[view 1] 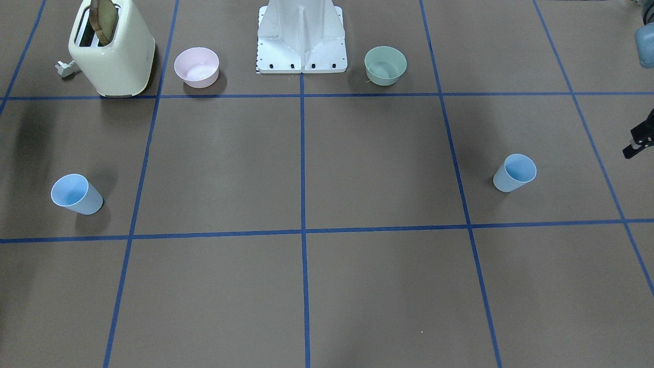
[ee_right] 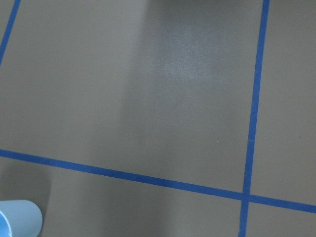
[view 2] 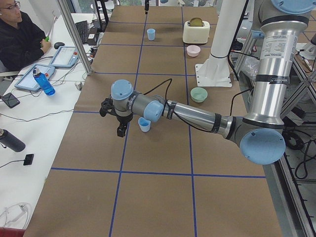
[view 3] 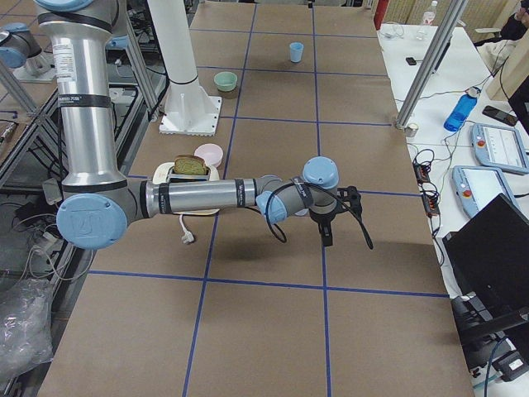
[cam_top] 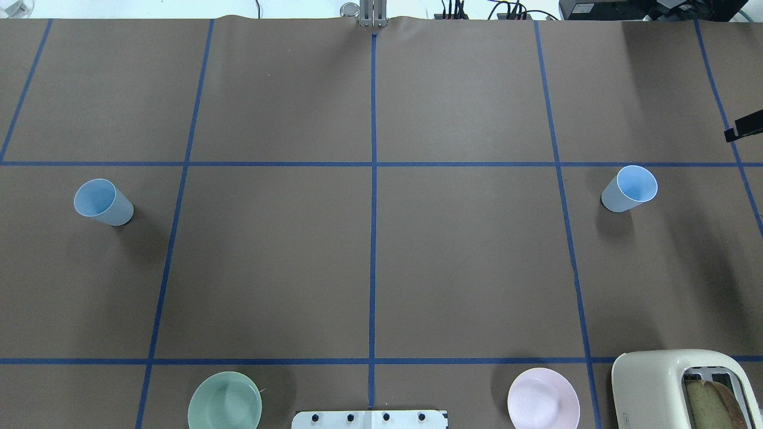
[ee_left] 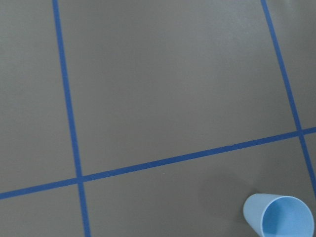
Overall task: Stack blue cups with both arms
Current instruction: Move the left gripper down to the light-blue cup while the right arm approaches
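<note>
The left blue cup [cam_top: 102, 202] stands upright, mouth up, on the bench [cam_top: 465, 256] near its left end, about midway between the robot's edge and the operators' edge. The right blue cup [cam_top: 629, 189] stands the same way near the bench's right end, well apart from the first.

The left arm [view 2: 197, 114] reaches out low over the bench, and the left hand [view 2: 120, 129] hangs above the surface between the left blue cup and the bench's left end, clear of the cup. The right hand [view 3: 327, 231] hangs above the bench between the right blue cup and the right end, a little toward the operators' edge. Both hands are open, their fingers spread wide.

Along the robot's edge sit a pale green bowl [cam_top: 225, 408], the white base [cam_top: 369, 419] and a pink bowl [cam_top: 542, 405]. A cream toaster [cam_top: 656, 387] holding bread stands in the right corner.
</note>
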### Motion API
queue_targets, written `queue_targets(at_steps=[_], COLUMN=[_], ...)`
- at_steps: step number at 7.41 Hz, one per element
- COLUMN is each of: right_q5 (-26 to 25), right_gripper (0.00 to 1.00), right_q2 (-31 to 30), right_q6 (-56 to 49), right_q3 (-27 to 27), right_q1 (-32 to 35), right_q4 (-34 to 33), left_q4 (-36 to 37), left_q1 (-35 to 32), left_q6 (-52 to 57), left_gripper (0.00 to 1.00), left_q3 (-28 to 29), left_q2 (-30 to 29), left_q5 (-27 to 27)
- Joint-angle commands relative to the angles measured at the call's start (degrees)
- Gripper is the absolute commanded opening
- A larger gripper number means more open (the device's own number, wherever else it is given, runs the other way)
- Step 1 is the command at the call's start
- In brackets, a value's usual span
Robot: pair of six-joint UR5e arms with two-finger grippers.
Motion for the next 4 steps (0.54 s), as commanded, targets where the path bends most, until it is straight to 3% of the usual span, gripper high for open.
queue_targets(at_steps=[1, 4], right_q5=[-0.40, 0.48], right_gripper=[1.00, 1.00], right_q2=[-0.05, -0.05], right_q6=[4.53, 4.53], right_q3=[2.47, 8.88], right_q1=[-4.40, -3.97], right_q4=[0.62, -5.42], left_q4=[-3.49, -12.19], left_q1=[5.15, 12.20], left_q6=[-5.71, -12.75], left_gripper=[0.98, 0.98], left_q3=[0.06, 3.56], left_q2=[0.09, 0.26], left_q5=[3.03, 5.95])
